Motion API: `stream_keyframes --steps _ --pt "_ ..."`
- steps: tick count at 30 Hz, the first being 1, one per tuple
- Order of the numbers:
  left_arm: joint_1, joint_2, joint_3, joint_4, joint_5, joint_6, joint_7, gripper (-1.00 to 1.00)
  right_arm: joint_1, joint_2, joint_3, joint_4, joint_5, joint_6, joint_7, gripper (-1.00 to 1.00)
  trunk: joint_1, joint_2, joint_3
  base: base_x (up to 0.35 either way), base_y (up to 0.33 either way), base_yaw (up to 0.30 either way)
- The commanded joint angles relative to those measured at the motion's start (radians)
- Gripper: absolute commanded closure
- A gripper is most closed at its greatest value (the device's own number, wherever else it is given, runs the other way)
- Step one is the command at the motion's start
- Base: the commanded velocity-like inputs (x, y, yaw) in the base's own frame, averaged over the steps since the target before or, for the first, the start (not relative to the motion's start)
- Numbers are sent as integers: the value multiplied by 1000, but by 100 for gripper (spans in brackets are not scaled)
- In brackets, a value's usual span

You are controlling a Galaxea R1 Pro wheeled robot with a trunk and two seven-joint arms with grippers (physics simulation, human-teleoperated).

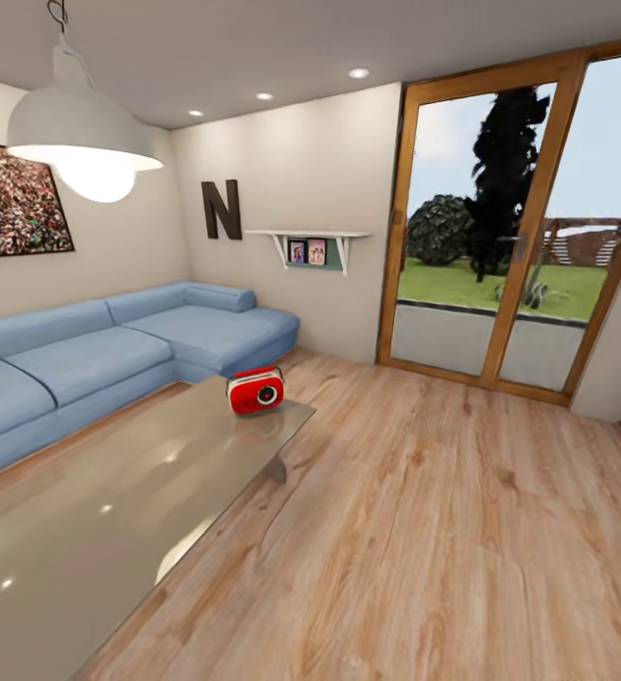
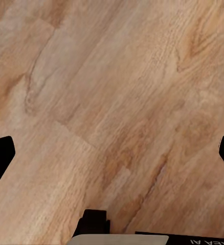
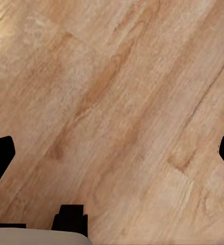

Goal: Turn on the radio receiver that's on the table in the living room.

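Ahead of me lies the living room (image 1: 414, 530), its blue sectional sofa (image 1: 93, 355) along the wall. The grey glossy table (image 1: 83, 530) stretches before it, with the red radio receiver (image 1: 255, 389) at its far corner, well beyond my claws. My left gripper (image 2: 112, 150) and right gripper (image 3: 112, 150) hang spread wide over wood floor, holding nothing.

Blue sofa (image 1: 112, 350), glass door (image 1: 499, 236).
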Motion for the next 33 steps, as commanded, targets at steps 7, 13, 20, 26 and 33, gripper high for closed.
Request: stream_keyframes --steps 7,13,20,26,33 --pt "0 0 0 0 0 0 0 -100 -1 0 0 0 0 0 0 -100 0 0 0 310 -71 -279" --pt "0 0 0 0 0 0 0 -100 0 0 0 0 0 0 0 -100 0 0 0 315 -75 -279" --pt "0 0 0 0 0 0 0 -100 0 0 0 0 0 0 0 -100 0 0 0 315 -75 -279" --pt "0 0 0 0 0 0 0 -100 0 0 1 0 1 0 0 -100 0 0 0 315 -75 -279" --pt "0 0 0 0 0 0 0 -100 0 0 1 0 2 0 0 -100 0 0 0 315 -75 -279"
